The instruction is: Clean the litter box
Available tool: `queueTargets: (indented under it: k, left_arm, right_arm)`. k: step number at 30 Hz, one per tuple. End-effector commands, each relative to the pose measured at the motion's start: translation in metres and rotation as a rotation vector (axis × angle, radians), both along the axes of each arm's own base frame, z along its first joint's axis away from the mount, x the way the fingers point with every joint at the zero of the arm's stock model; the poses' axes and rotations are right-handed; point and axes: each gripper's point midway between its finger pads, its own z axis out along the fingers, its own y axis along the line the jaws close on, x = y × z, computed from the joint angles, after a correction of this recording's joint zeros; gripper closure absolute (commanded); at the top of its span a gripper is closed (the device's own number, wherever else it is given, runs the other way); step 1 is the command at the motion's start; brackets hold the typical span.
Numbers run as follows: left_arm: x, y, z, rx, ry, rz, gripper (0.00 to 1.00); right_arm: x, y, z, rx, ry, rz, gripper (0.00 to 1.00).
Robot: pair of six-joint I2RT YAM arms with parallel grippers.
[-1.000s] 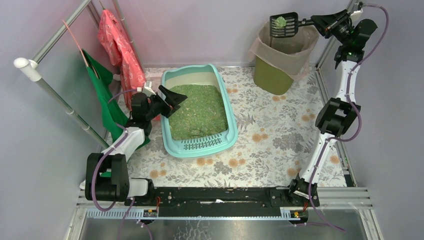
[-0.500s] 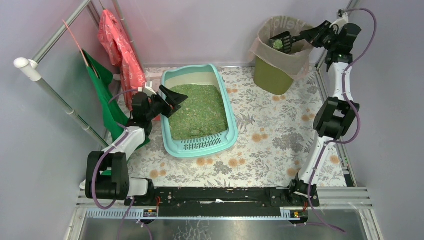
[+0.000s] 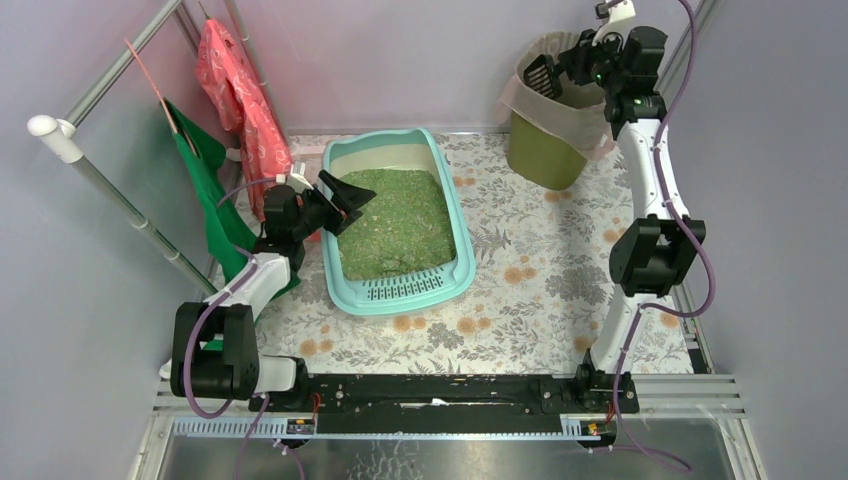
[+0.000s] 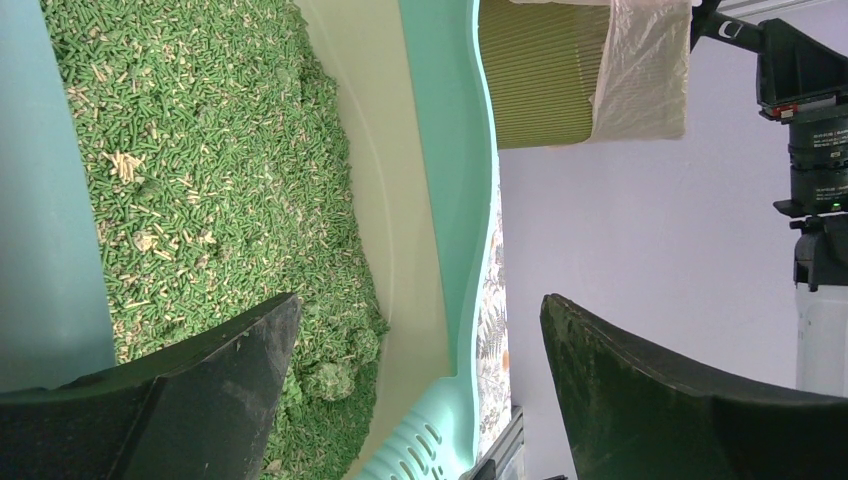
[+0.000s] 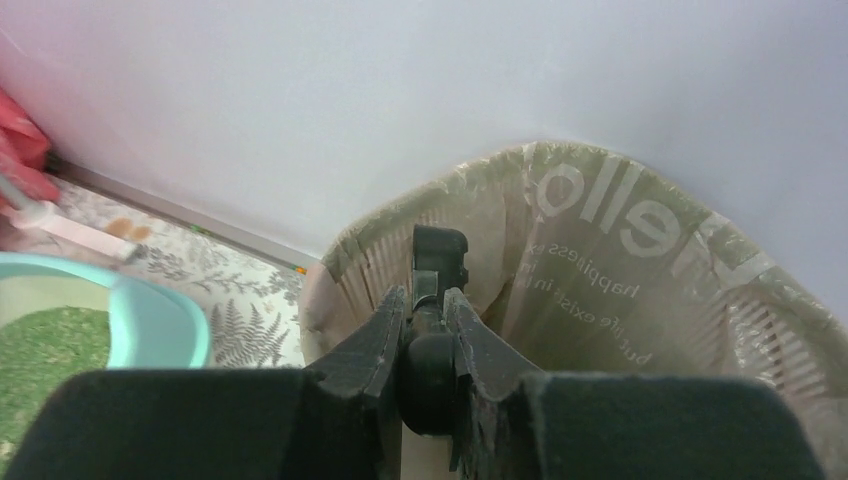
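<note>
Two tools share the desk (image 3: 540, 290): the right tool (image 3: 580, 62), pinching a black scoop (image 3: 541, 75) over the lined bin (image 3: 545, 150) at far right, must travel left and nearer to reach the litter box (image 3: 405, 290), lying lengthwise near-to-far beside the wide-spread left tool (image 3: 345, 195).

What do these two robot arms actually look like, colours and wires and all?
Both the left arm and right arm have slim white links between chunky black joint housings. A purple cable loops loosely along each. The left gripper and right gripper each have two black, wedge-shaped fingers. No markings are legible.
</note>
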Motion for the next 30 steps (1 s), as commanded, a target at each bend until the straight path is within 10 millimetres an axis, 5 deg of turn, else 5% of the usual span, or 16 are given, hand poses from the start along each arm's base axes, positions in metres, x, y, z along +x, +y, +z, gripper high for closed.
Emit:
queueTargets:
  k: [1,7,14,19,30]
  left_arm:
    - [0.004,0.009,-0.022,0.051,0.033,0.027,0.02]
    - [0.003,0.006,-0.021,0.034,0.03,0.018,0.02]
    - [0.001,0.006,-0.018,0.038,0.024,0.014,0.02]
    - [0.001,0.006,-0.017,0.041,0.024,0.013,0.02]
    - [-0.001,0.005,-0.017,0.037,0.022,0.006,0.02]
  right_arm:
    - [-0.009,-0.01,0.039,-0.173,-0.094,-0.124,1.0]
    - [-0.01,-0.026,0.049,-0.12,-0.09,-0.224,1.0]
    - [-0.005,-0.057,0.053,0.284,0.019,-0.234,1.0]
    - [-0.013,-0.061,0.067,0.452,0.015,-0.148,1.0]
    - [-0.074,-0.046,0.13,0.576,-0.284,-0.031,1.0]
